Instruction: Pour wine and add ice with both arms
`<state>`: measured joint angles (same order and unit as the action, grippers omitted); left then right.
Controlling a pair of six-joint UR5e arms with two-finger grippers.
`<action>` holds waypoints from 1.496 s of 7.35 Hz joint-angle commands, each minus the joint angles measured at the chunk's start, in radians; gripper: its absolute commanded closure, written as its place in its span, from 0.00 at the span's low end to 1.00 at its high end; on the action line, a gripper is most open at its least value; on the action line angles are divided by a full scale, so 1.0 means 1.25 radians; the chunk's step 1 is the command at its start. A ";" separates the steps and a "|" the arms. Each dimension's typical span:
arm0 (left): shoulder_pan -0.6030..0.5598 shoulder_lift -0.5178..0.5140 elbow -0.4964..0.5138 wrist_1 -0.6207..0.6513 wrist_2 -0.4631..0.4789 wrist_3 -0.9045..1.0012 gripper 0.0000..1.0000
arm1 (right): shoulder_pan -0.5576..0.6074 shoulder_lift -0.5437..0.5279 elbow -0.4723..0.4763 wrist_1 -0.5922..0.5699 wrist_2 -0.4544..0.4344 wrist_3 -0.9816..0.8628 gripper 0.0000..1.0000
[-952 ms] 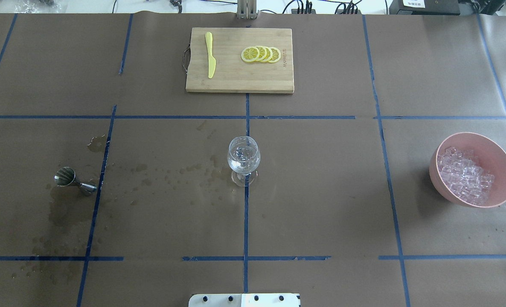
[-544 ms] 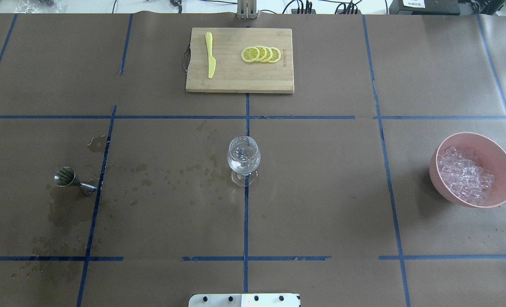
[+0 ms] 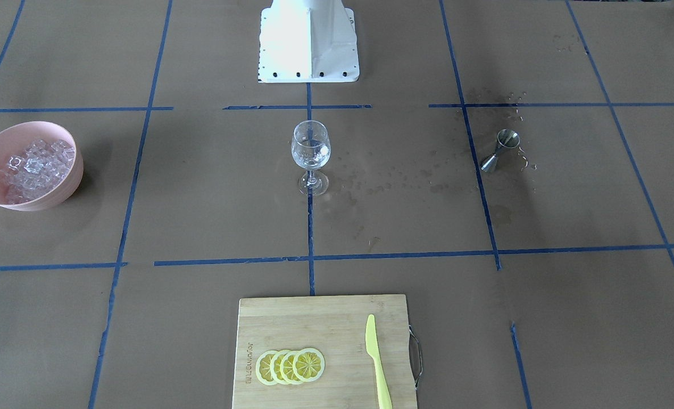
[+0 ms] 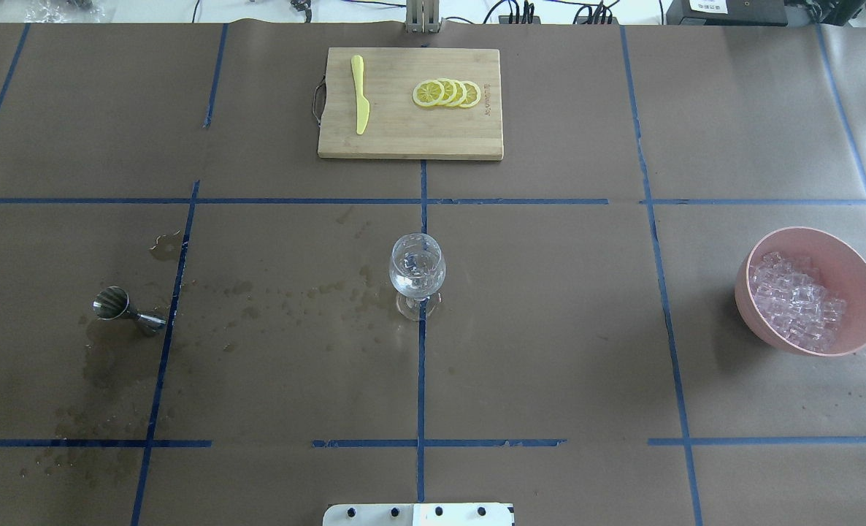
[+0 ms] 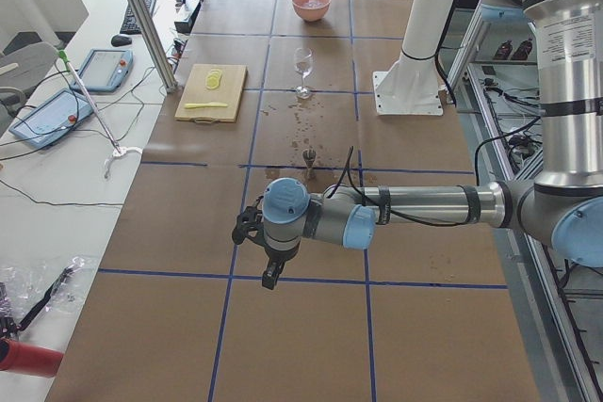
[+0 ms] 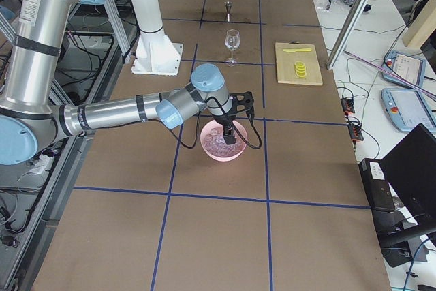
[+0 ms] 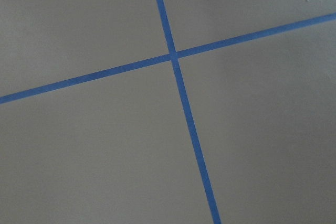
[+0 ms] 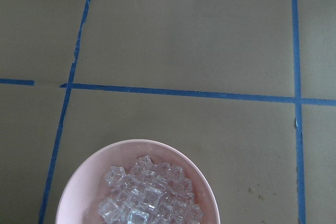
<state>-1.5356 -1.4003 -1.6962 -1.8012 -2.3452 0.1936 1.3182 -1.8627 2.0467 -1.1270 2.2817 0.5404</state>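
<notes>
A wine glass (image 4: 418, 272) stands at the centre of the surface (image 4: 550, 329) with a little clear wine (image 3: 311, 154) in it. Wet spots (image 4: 287, 299) trail across the paper toward a metal measuring cup (image 4: 128, 310) on the robot's left, so the pour looks done. The ice (image 4: 798, 307) lies heaped in a pink bowl (image 4: 853, 267) on the robot's right, well apart from the glass. Whether any cubes are already in the glass cannot be made out, so the ice step may be what is left. The left tool (image 5: 269, 275) hangs over bare paper. The right tool (image 6: 230, 134) hangs on the bowl's side, its camera catching the bowl's rim. Whether either is released or clenched cannot be told.
</notes>
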 commanded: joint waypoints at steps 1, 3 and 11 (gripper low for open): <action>-0.002 -0.010 -0.001 0.004 0.000 0.019 0.00 | -0.119 -0.020 0.001 0.066 -0.098 0.103 0.06; -0.001 -0.014 -0.001 0.001 0.000 0.018 0.00 | -0.212 -0.022 -0.008 0.127 -0.143 0.173 0.00; -0.001 -0.015 -0.001 -0.002 0.000 0.019 0.00 | -0.426 -0.022 -0.090 0.210 -0.382 0.321 0.31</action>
<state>-1.5370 -1.4189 -1.6988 -1.8039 -2.3459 0.2178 0.8040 -1.8899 1.9443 -0.8660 1.8203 0.9410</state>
